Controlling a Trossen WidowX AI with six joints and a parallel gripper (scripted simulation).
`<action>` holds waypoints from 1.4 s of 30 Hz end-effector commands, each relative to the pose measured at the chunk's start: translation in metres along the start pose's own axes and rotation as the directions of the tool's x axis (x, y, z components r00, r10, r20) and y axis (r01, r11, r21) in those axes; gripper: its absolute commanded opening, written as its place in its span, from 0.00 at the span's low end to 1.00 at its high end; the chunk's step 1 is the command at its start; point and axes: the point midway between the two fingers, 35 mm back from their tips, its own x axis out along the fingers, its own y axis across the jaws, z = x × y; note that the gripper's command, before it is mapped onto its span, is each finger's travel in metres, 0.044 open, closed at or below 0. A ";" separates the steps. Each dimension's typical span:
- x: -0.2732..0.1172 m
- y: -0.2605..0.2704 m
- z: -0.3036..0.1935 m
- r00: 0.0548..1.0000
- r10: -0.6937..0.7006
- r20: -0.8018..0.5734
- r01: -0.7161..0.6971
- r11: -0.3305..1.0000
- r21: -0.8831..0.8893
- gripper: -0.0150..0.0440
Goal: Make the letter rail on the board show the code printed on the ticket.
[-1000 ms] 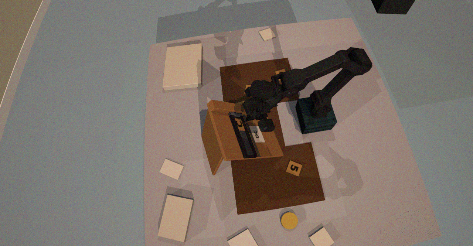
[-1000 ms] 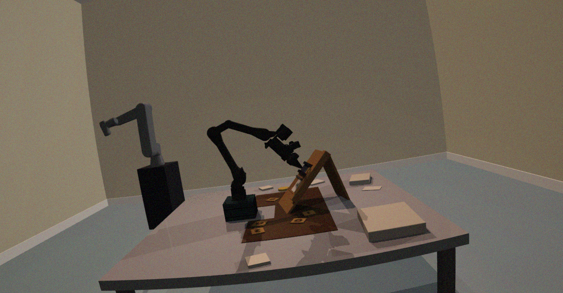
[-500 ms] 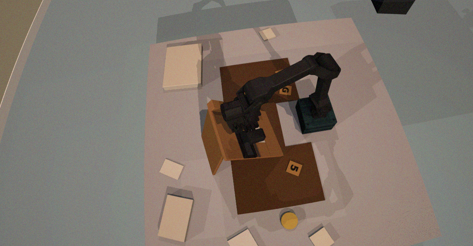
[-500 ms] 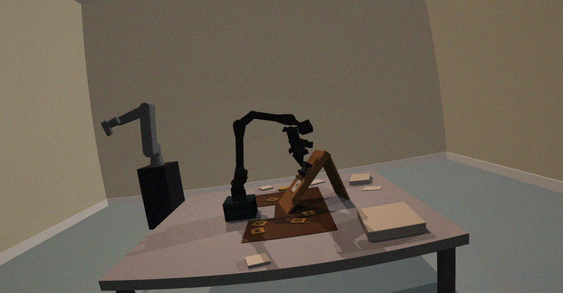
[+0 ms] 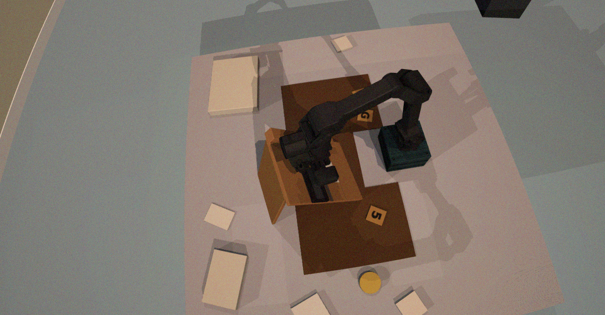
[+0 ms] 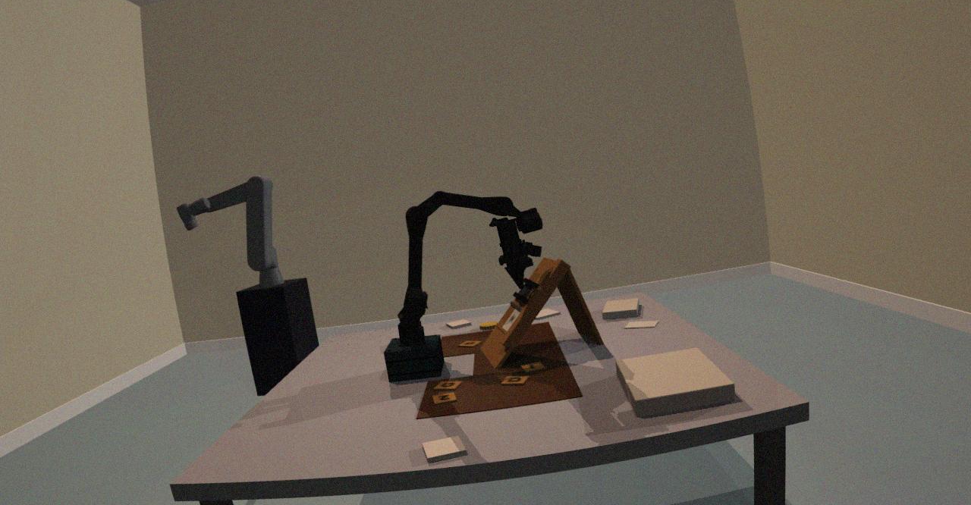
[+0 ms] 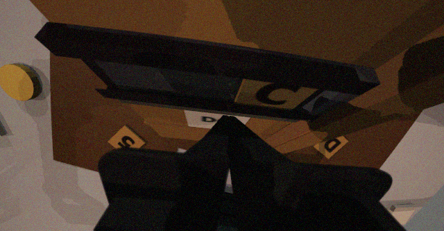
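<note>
The black rail (image 7: 156, 44) (image 5: 318, 193) crosses the tilted wooden board (image 7: 139, 2) (image 6: 494, 352). A C tile (image 7: 272, 93) sits inside it near its right end in the wrist view, with empty channel to its left. My gripper (image 7: 227, 121) (image 6: 521, 286) is shut and empty, its tips at the rail's lower edge. The white ticket (image 7: 194, 121) is partly hidden by the fingers; a D shows. A 5 tile (image 5: 375, 215) (image 7: 125, 141), a D tile (image 7: 331, 147) (image 6: 515, 380), a G tile (image 5: 365, 115) and two more tiles, one at the front (image 6: 444, 398) and one near the board (image 6: 532, 366), lie loose.
A brown mat (image 5: 338, 245) (image 6: 556, 390) lies under the board. A yellow disc (image 5: 370, 282) (image 7: 16, 82) stands beside it. Pale blocks lie around the counter, including a large one (image 5: 233, 85) (image 6: 672, 376) and another (image 5: 225, 279).
</note>
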 end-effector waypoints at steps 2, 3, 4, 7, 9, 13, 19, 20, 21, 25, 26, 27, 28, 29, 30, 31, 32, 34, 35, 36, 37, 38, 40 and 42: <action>0.002 -0.001 0.003 1.000 -0.003 0.005 0.003 1.000 0.002 0.25; 0.002 -0.001 0.004 1.000 -0.003 0.005 0.003 1.000 0.002 0.25; 0.002 -0.001 0.004 1.000 -0.003 0.005 0.003 1.000 0.002 0.25; 0.003 -0.001 0.005 1.000 -0.003 0.005 0.003 1.000 0.002 0.25; 0.004 -0.001 0.006 1.000 -0.003 0.005 0.003 1.000 0.002 0.25; 0.005 -0.001 0.008 1.000 -0.003 0.005 0.003 1.000 0.002 0.25; 0.006 -0.001 0.011 1.000 -0.003 0.005 0.003 1.000 0.002 0.25; 0.007 -0.001 0.011 1.000 -0.003 0.005 0.003 1.000 0.002 0.25; 0.007 -0.001 0.011 1.000 -0.003 0.005 0.003 1.000 0.002 0.25; 0.008 -0.001 0.013 1.000 -0.003 0.006 0.003 1.000 0.002 0.25; 0.008 -0.001 0.013 1.000 -0.003 0.006 0.003 1.000 0.002 0.25; 0.009 -0.001 0.014 1.000 -0.003 0.006 0.003 1.000 0.002 0.25; 0.009 -0.001 0.014 1.000 -0.003 0.006 0.003 1.000 0.002 0.25; 0.009 -0.001 0.014 1.000 -0.003 0.006 0.003 1.000 0.002 0.25; 0.010 -0.001 0.015 1.000 -0.003 0.006 0.003 1.000 0.002 0.25; 0.010 -0.001 0.015 1.000 -0.003 0.006 0.003 1.000 0.002 0.25; 0.010 -0.001 0.016 1.000 -0.003 0.006 0.003 1.000 0.002 0.25; 0.011 -0.001 0.016 1.000 -0.003 0.006 0.003 1.000 0.002 0.25; 0.011 -0.001 0.017 1.000 -0.003 0.006 0.003 1.000 0.002 0.25; 0.012 -0.001 0.017 1.000 -0.003 0.006 0.003 1.000 0.002 0.25; 0.012 -0.001 0.017 1.000 -0.003 0.006 0.003 1.000 0.002 0.25; 0.012 -0.001 0.018 1.000 -0.003 0.006 0.003 1.000 0.002 0.25; 0.013 -0.001 0.018 1.000 -0.003 0.006 0.003 1.000 0.002 0.25; 0.014 -0.001 0.019 1.000 -0.003 0.006 0.003 1.000 0.002 0.25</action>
